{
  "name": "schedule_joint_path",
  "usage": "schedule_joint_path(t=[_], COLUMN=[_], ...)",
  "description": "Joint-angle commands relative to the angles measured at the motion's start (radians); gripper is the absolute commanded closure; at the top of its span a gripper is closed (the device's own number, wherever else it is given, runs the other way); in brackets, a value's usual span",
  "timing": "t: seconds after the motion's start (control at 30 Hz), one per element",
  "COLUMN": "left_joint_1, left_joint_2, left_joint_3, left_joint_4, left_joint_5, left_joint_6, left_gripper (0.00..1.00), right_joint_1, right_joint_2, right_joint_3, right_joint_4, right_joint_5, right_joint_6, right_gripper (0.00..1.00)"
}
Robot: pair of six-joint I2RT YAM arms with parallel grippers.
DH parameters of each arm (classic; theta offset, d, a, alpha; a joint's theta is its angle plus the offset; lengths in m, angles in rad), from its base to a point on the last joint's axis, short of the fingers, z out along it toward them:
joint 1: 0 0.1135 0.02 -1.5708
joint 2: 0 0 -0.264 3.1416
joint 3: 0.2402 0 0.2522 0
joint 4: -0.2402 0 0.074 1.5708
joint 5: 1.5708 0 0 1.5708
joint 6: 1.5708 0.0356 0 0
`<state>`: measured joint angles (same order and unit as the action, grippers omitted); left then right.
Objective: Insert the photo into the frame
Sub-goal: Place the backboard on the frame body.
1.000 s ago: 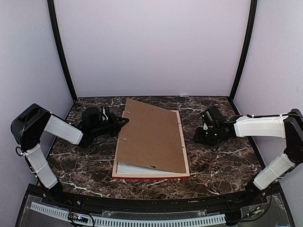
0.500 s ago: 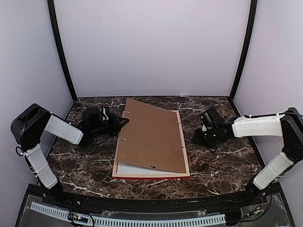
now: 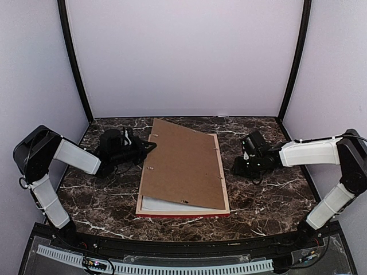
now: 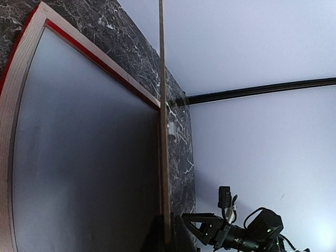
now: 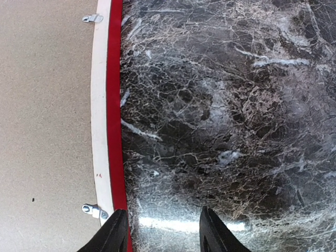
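Observation:
The frame [image 3: 226, 192] lies face down in the middle of the table, pale back up, red along its edges. A brown backing board [image 3: 183, 166] rests skewed on it, its left side lifted. My left gripper [image 3: 150, 146] is shut on that left edge; the left wrist view shows the board edge-on [image 4: 163, 105] between the fingers [image 4: 168, 239]. Under the raised board a pale grey sheet [image 4: 84, 157] fills the frame [image 4: 16, 84]; the photo's printed face is hidden. My right gripper [image 5: 164, 231] stands open just above the table, beside the frame's red right rail [image 5: 114, 105].
Small metal clips [image 5: 94, 211] stick out along the frame's back. A white strip [image 3: 150, 204] shows under the board at the near left corner. Dark marble table [image 3: 269, 195] lies either side of the frame, with pale walls close behind.
My right gripper has sunk a little lower. The left gripper and the raised board have not moved.

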<state>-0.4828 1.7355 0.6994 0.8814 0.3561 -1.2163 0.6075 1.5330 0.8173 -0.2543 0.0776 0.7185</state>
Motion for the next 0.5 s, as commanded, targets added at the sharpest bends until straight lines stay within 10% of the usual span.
schedule_joint_path(t=[0.0, 0.47], left_joint_1=[0.003, 0.011], left_joint_2=[-0.024, -0.033], left_joint_3=[0.021, 0.050], left_joint_4=[0.054, -0.036], left_joint_5=[-0.006, -0.012], left_joint_6=[0.030, 0.095], left_gripper=[1.00, 1.00], right_joint_1=[-0.005, -0.005], right_joint_2=[0.007, 0.011], right_joint_3=[-0.016, -0.031], right_joint_4=[0.032, 0.044], right_joint_5=[-0.004, -0.007], right_joint_6=[0.004, 0.009], right_gripper=[0.53, 0.53])
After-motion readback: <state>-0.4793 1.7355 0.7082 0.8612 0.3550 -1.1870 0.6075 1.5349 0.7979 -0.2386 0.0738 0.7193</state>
